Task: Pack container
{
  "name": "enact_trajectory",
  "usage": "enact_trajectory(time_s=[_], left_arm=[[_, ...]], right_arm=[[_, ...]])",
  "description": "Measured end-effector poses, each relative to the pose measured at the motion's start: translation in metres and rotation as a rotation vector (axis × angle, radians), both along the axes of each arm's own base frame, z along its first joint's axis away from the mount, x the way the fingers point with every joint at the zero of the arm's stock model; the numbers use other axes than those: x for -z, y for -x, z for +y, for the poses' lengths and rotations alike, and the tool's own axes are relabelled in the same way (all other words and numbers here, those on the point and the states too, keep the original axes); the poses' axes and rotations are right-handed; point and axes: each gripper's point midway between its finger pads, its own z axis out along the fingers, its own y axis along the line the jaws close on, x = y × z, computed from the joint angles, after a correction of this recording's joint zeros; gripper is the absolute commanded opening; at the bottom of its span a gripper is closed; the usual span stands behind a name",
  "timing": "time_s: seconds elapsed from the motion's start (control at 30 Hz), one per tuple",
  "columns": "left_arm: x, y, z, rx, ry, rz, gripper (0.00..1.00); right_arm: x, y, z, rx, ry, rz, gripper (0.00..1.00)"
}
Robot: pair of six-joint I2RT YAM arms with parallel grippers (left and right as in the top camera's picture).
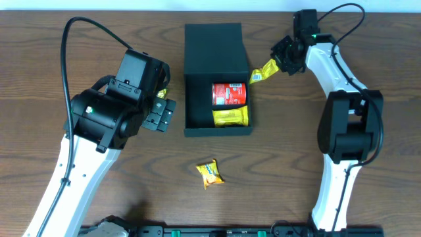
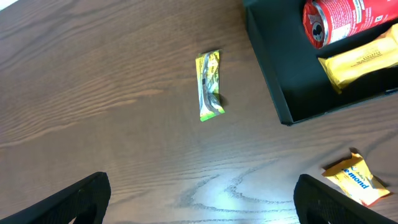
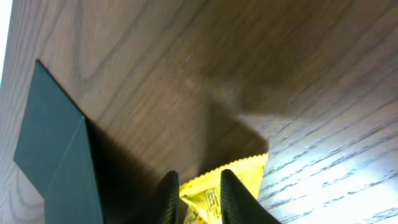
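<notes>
The packing looks partly done. The container (image 1: 214, 49) stands in the middle of the bench (image 1: 368, 26), close to the far edge, with its lid (image 1: 212, 36) folded back toward that edge and the inside open to view. Two things already lie in it: a red can (image 1: 229, 94) on its side and, touching it on the near side, a yellow bar (image 1: 230, 118). The rest of the floor of the container is bare, so there is room for more.

A third item is next. The right gripper (image 1: 284, 59) is at a yellow packet (image 1: 262, 72), with both fingers (image 3: 231, 194) still apart. The packet still lies on the bench just beside the right wall of the container, toward the far right corner. The packet is not yet over the opening.

Two more items lie loose on the bench. A green packet (image 2: 209, 85) rests just left of the container, and the left gripper (image 2: 200, 190) hangs above it with its jaws wide apart, holding nothing. An orange-yellow packet (image 1: 209, 173) lies between the container and the near edge, well apart from both arms.

By my reckoning, what is left is to grasp and drop in the yellow packet, fetch the other two packets, and probably fold the lid shut, if the task includes closing.
</notes>
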Motion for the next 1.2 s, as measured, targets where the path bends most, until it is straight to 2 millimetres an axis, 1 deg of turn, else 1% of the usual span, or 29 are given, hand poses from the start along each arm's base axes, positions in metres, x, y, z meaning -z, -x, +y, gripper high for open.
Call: enact_trajectory(time_s=[0.3, 0.53, 0.67, 0.8, 0.87, 1.13, 1.2], left_arm=[[-0.001, -0.001, 0.0, 0.0, 0.002, -0.004, 0.95], [-0.001, -0.001, 0.0, 0.0, 0.002, -0.005, 0.95], [-0.001, -0.001, 0.0, 0.0, 0.002, -0.005, 0.95], [-0.001, -0.001, 0.0, 0.0, 0.002, -0.005, 0.95], [-0.001, -0.001, 0.0, 0.0, 0.002, -0.005, 0.95], [-0.001, -0.001, 0.0, 0.0, 0.002, -0.005, 0.95], [-0.001, -0.001, 0.0, 0.0, 0.002, -0.005, 0.95]], right_arm=[[-0.005, -0.009, -0.001, -0.001, 0.0, -0.043, 0.26], [-0.005, -0.011, -0.001, -0.001, 0.0, -0.05, 0.23], [-0.001, -0.011, 0.0, -0.001, -0.007, -0.045, 0.22], [0.009, -0.011, 0.003, 0.002, -0.031, -0.029, 0.23], [0.011, -0.012, 0.004, 0.002, -0.038, -0.029, 0.22], [0.01, -0.012, 0.011, 0.01, -0.086, -0.023, 0.21], [0.009, -0.013, 0.013, 0.021, -0.106, -0.024, 0.2]])
